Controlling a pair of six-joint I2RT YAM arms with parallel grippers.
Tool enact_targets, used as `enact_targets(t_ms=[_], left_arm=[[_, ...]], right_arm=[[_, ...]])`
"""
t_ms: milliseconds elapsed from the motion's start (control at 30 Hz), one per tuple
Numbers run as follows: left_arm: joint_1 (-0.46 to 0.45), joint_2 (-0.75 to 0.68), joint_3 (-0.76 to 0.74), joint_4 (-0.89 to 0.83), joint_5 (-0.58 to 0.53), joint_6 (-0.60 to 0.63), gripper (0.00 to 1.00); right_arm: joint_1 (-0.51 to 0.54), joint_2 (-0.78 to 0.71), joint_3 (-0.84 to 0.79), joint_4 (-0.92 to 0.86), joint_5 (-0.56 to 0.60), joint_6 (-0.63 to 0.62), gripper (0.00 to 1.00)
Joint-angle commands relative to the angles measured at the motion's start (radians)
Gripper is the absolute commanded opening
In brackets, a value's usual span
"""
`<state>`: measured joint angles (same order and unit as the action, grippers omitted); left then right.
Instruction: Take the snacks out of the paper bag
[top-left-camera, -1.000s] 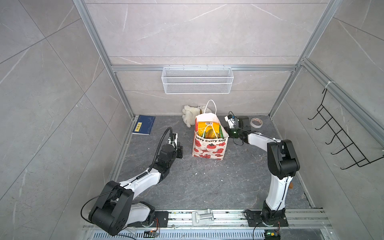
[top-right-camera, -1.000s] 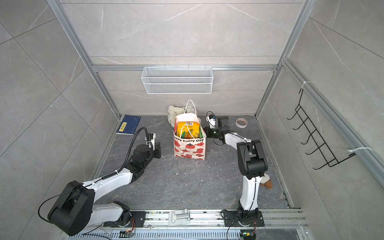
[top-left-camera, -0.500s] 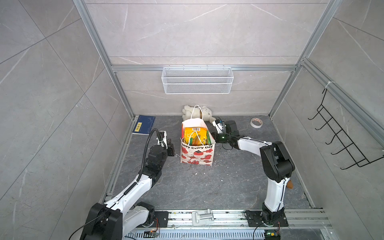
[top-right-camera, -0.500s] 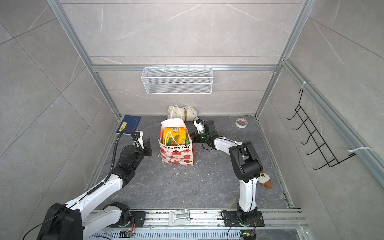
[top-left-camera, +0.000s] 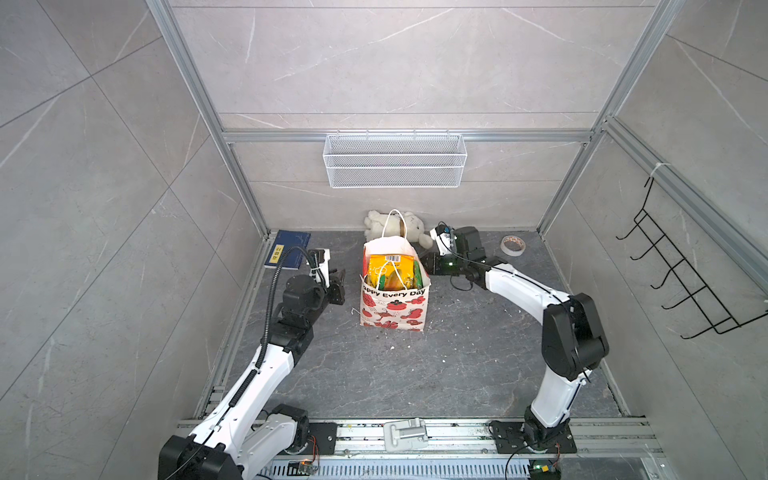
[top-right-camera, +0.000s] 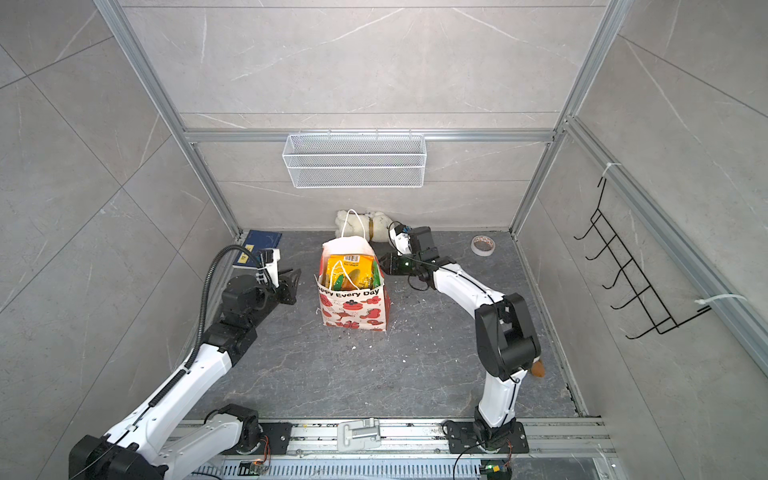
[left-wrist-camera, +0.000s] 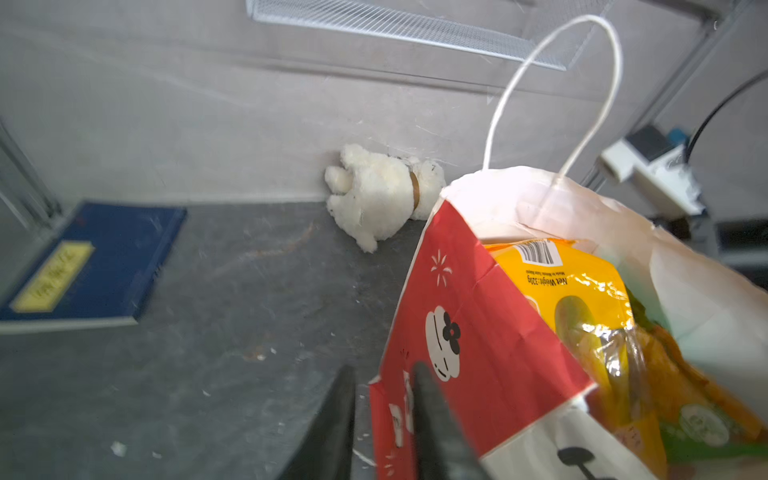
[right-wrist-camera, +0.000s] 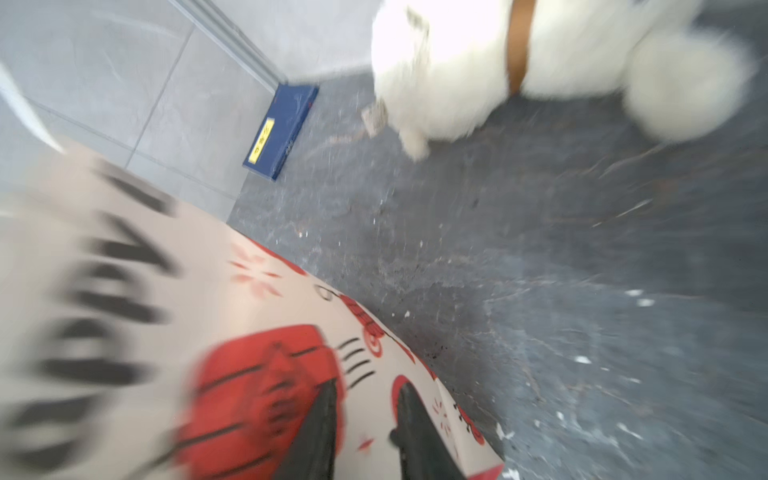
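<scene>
Top views, paper bag (top-left-camera: 392, 307) (top-right-camera: 353, 309): stands upright on the worktop (top-left-camera: 415, 374) between the two pincers, mouth up, long axis vertical.
Top views, snacks (top-left-camera: 388, 270) (top-right-camera: 349, 270): inside the bag, standing on edge. Yellow-orange and green foil shows at the mouth, higher than either pincer.
Top views, left pincer (top-left-camera: 337, 286) (top-right-camera: 293, 282): beside the bag's red side and slightly apart from it; jaws narrowly parted, empty.
Top views, right pincer (top-left-camera: 428, 264) (top-right-camera: 384, 264): at the opposite side, close under the rim; contact cannot be told.
Left wrist view, left pincer (left-wrist-camera: 382, 374): narrow gap; the creased red paper panel lies just ahead of one finger, and a thin white cord handle arches above.
Left wrist view, snacks (left-wrist-camera: 582, 316): flat, glossy, crinkled foil packets, barcode end uppermost, ahead of and above the fingertips.
Right wrist view, right pincer (right-wrist-camera: 368, 388): blurred; narrow gap, with the printed white-and-red panel close behind the fingers. Whether paper is pinched cannot be told.
Judgement: access is from above, through the mouth; the right pincer appears nearer.
</scene>
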<state>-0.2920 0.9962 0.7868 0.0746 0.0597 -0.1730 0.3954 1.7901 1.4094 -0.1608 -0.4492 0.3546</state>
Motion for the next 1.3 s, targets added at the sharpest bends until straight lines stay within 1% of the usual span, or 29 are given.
enact_targets(t_ms=[0,33,100,133,167,300,333,367,400,433,500,633,700,833,933,1100,1267], left_arm=[[0.014,0.019,0.164,-0.160,0.098,0.004,0.41],[0.015,0.034,0.200,-0.192,0.122,0.004,0.47],[0.016,0.089,0.304,-0.255,0.200,0.013,0.49],[0.015,0.118,0.353,-0.288,0.233,0.023,0.55],[0.016,0.157,0.408,-0.325,0.262,0.038,0.59],[0.016,0.310,0.586,-0.452,0.329,0.129,0.68],[0.016,0.351,0.626,-0.477,0.331,0.158,0.68],[0.016,0.392,0.663,-0.501,0.333,0.194,0.68],[0.016,0.425,0.704,-0.520,0.336,0.223,0.68],[0.016,0.475,0.753,-0.554,0.342,0.258,0.68],[0.016,0.556,0.826,-0.596,0.393,0.333,0.68],[0.016,0.677,0.969,-0.647,0.444,0.462,0.72],[0.015,0.727,1.034,-0.688,0.463,0.533,0.72],[0.017,0.842,1.191,-0.823,0.499,0.647,0.72],[0.017,0.928,1.305,-0.925,0.508,0.701,0.70],[0.017,1.032,1.430,-1.058,0.537,0.789,0.68],[0.017,1.044,1.429,-1.102,0.585,0.846,0.68]], right_arm=[[0.006,-0.119,0.063,-0.187,0.185,-0.061,0.40],[0.007,-0.141,0.070,-0.208,0.223,-0.063,0.44],[0.005,-0.183,0.095,-0.250,0.301,-0.058,0.56],[0.005,-0.195,0.108,-0.267,0.309,-0.057,0.59],[0.005,-0.203,0.129,-0.286,0.296,-0.067,0.59],[0.010,-0.186,0.245,-0.423,0.215,-0.108,0.60],[0.017,-0.176,0.275,-0.462,0.207,-0.125,0.62],[0.029,-0.165,0.302,-0.502,0.211,-0.146,0.67],[0.043,-0.151,0.326,-0.536,0.225,-0.163,0.69],[0.060,-0.140,0.348,-0.567,0.247,-0.181,0.69],[0.093,-0.130,0.359,-0.588,0.286,-0.205,0.69],[0.117,-0.135,0.351,-0.591,0.308,-0.217,0.68],[0.119,-0.144,0.329,-0.574,0.305,-0.212,0.67],[0.123,-0.161,0.328,-0.592,0.291,-0.217,0.65],[0.126,-0.202,0.276,-0.550,0.277,-0.229,0.65],[0.128,-0.237,0.231,-0.512,0.283,-0.237,0.65],[0.127,-0.232,0.240,-0.518,0.289,-0.245,0.65]])
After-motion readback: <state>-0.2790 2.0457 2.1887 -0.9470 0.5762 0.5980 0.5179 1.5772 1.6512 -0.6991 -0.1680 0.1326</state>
